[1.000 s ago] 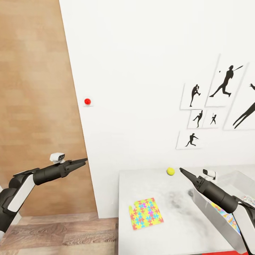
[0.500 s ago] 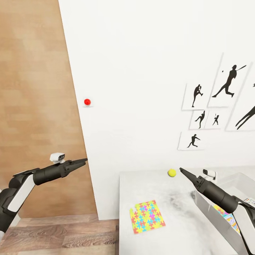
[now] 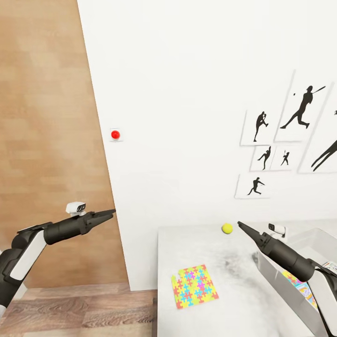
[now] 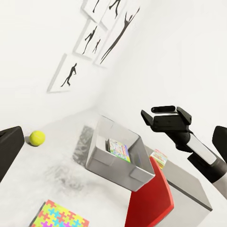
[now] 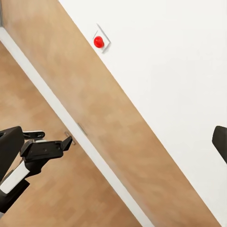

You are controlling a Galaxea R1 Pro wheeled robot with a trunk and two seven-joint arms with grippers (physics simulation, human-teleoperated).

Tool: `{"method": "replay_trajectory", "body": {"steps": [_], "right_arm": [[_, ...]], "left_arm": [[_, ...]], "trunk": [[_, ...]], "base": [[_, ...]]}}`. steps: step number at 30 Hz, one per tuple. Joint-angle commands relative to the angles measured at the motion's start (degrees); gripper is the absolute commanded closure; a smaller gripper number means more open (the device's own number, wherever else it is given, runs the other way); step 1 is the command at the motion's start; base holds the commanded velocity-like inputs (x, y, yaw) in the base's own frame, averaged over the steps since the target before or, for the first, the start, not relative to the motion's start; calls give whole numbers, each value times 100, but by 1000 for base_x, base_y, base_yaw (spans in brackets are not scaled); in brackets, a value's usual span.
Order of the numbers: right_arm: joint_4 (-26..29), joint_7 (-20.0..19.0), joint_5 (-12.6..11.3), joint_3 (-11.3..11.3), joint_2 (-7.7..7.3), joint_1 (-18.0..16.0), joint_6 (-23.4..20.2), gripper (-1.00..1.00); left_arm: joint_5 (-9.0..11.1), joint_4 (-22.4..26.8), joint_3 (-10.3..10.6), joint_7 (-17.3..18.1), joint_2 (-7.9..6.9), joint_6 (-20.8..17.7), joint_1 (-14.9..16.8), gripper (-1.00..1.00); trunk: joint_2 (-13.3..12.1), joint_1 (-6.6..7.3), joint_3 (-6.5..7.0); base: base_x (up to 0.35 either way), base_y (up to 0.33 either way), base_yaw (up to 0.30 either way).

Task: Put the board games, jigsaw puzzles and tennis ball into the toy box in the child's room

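You are lining up at the table point(image 3: 206, 318) to collect what is left on it. Nearest you, the jigsaw puzzle point(image 3: 194, 286) is lying flat, below and left of the right gripper point(image 3: 240, 224), whose jaws are spread open. Just beyond its tip, the tennis ball point(image 3: 227, 228) is waiting; the jaws are already spread. The toy box point(image 3: 310, 238) is sitting right. The left gripper point(image 3: 111, 212) is hovering open, well apart.

Your tabletop point(image 3: 234, 299) is pale grey, with a smudged dark patch near its middle. On it you have one jigsaw puzzle point(image 3: 194, 286) lying flat near the front left corner, the tennis ball point(image 3: 227, 228) near the back edge, and the toy box point(image 3: 271, 269) on the right, holding what looks like colourful printed boxes.
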State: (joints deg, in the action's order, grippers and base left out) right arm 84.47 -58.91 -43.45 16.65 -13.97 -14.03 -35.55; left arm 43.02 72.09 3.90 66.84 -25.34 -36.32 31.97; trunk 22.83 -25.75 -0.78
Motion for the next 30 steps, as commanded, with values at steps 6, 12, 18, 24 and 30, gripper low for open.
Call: {"method": "replay_trajectory", "body": {"steps": [6, 12, 18, 24, 30], "right_arm": [[-1, 1, -32, -1, -1, -4, -55, -100], [-1, 2, -32, -3, -1, -3, -37, -100], [-1, 68, -32, -7, -1, -3, -55, -100], [9, 700, -33, -41, 9, -5, -85, -100], [23, 2001, -50, -591, 14, -9, -189, -100]], "left_arm": [[48, -2, 14, -10, -6, -51, 2, -100], [48, -2, 14, -10, -6, -51, 5, -100], [48, -2, 14, -6, -6, -51, 4, -100], [43, -2, 12, -15, -6, -54, 3, -100], [-49, -2, 6, -26, -6, -59, 4, -100]], "trunk": [[9, -3, -8], [9, -3, -8], [9, -3, -8], [9, -3, -8], [9, -3, -8]], "base": [[0, 0, 0], [0, 0, 0], [0, 0, 0], [0, 0, 0], [0, 0, 0]]}}
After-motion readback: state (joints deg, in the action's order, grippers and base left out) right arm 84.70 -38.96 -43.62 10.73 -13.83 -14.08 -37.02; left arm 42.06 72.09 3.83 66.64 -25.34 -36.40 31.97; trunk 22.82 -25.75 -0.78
